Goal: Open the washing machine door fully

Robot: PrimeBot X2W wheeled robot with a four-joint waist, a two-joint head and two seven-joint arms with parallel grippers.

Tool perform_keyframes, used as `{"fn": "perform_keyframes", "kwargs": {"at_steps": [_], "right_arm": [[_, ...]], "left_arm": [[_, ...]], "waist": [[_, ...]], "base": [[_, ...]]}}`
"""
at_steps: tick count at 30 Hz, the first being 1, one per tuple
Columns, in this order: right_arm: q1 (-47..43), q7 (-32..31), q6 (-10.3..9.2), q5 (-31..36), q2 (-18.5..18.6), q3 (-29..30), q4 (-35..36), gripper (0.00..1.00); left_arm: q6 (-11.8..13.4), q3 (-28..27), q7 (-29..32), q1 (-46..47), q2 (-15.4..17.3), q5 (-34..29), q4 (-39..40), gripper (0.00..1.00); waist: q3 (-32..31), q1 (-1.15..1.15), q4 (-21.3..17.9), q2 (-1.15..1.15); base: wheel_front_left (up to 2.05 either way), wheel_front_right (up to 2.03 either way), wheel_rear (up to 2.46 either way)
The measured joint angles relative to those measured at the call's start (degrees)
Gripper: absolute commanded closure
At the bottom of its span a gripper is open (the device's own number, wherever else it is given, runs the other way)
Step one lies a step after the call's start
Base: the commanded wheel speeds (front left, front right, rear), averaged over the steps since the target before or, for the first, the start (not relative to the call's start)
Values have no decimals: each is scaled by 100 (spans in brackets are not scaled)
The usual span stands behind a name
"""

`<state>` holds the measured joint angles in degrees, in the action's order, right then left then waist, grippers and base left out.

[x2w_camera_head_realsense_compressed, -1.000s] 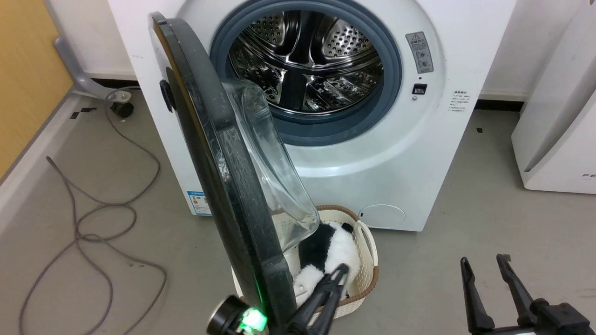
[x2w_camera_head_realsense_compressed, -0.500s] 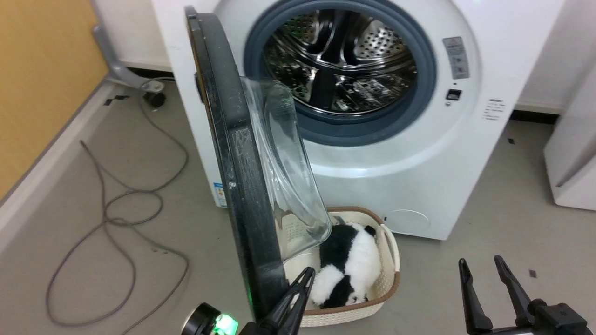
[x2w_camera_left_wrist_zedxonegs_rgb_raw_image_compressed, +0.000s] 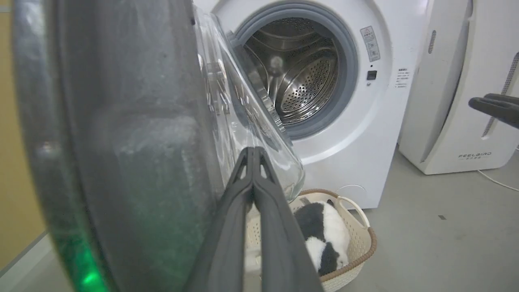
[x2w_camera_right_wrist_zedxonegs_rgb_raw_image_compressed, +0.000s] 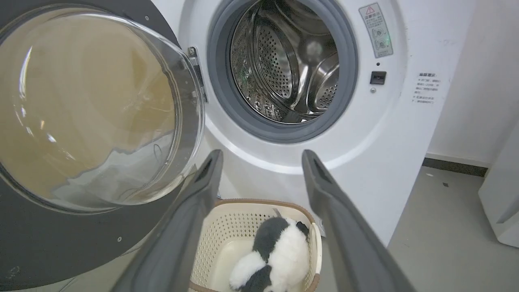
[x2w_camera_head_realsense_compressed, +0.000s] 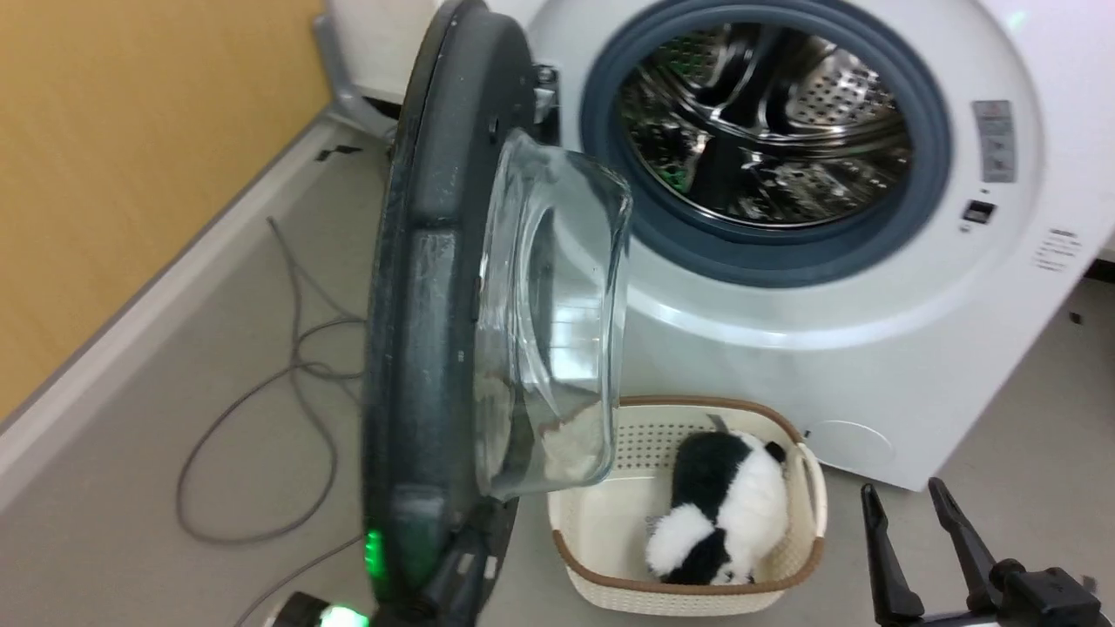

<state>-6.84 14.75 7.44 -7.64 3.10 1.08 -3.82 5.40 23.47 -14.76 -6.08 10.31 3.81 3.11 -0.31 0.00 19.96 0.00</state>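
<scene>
The left gripper (x2w_camera_left_wrist_zedxonegs_rgb_raw_image_compressed: 253, 156), two long dark fingers, is closed tip to tip with nothing between them. A green light (x2w_camera_head_realsense_compressed: 344, 616) glows at its wrist. The right gripper (x2w_camera_head_realsense_compressed: 906, 514), also dark and long-fingered, stands spread wide and empty, pointing upward.

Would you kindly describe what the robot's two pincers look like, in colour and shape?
Both are alike. The left pincer has two long, slim, dark grey fingers with a matte finish, tapering to narrow tips. The right pincer has the same pair of fingers, rising from a black block. A green light glows by the left wrist.
</scene>
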Motion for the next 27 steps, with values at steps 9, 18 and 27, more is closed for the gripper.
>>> {"fn": "perform_keyframes", "kwargs": {"at_steps": [9, 18, 27], "right_arm": [[3, 0, 0, 9, -2, -64, 13, 0], [33, 0, 0, 56, -2, -64, 20, 0], [123, 0, 0, 65, -3, -83, 4, 0]], "left_arm": [[325, -1091, 1, 16, 278, 617, -375, 100], [350, -2069, 1, 432, 343, 1084, -940, 100], [199, -3022, 1, 1242, 445, 1349, -1770, 100]], "waist": [[105, 0, 274, 0], [299, 0, 112, 0], [479, 0, -80, 0]], "base": [[0, 0, 0], [0, 0, 0], [0, 0, 0]]}}
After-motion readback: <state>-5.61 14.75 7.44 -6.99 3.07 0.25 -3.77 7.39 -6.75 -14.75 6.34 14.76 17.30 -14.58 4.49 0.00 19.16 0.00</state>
